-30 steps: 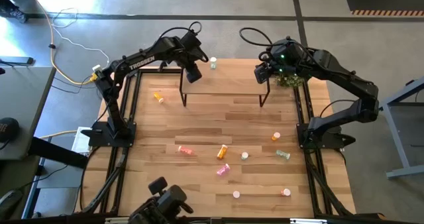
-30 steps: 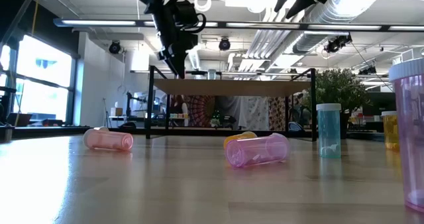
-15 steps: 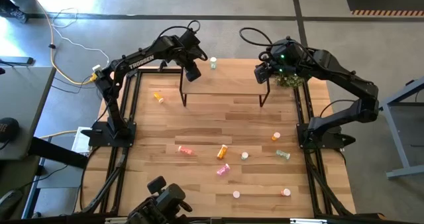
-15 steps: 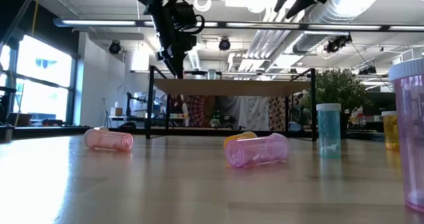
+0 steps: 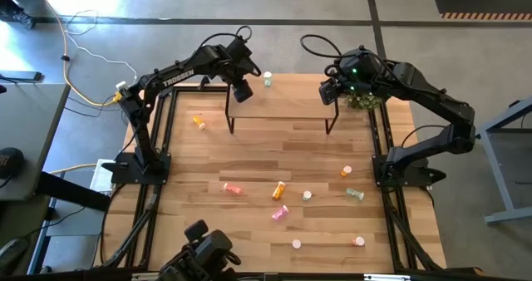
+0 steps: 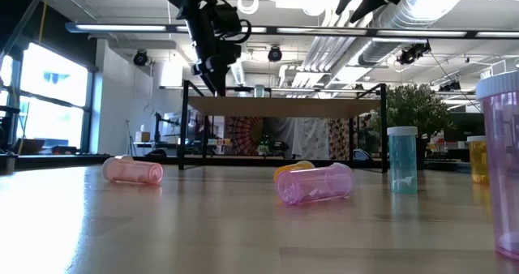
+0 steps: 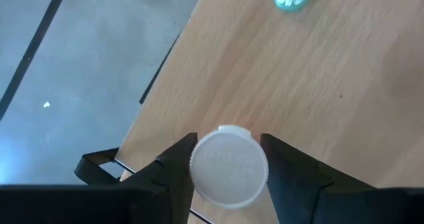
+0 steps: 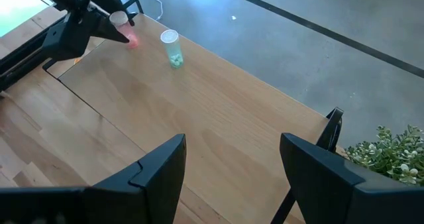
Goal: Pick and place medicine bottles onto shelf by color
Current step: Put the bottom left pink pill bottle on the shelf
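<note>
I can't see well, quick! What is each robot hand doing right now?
Left hand: around a white-capped bottle on the shelf; cannot tell if it grips or has let go.
Right hand: open, holding nothing.

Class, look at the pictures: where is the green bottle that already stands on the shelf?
The green bottle stands upright on the shelf, near its back edge on the left half, just right of the left tool.

Left arm: stretched forward, wrist bent down, left gripper (image 5: 242, 91) fingers (image 7: 173, 171) flanking a white cap. Right arm: elbow raised, right gripper (image 5: 327, 90) fingers (image 8: 159, 164) spread.
</note>
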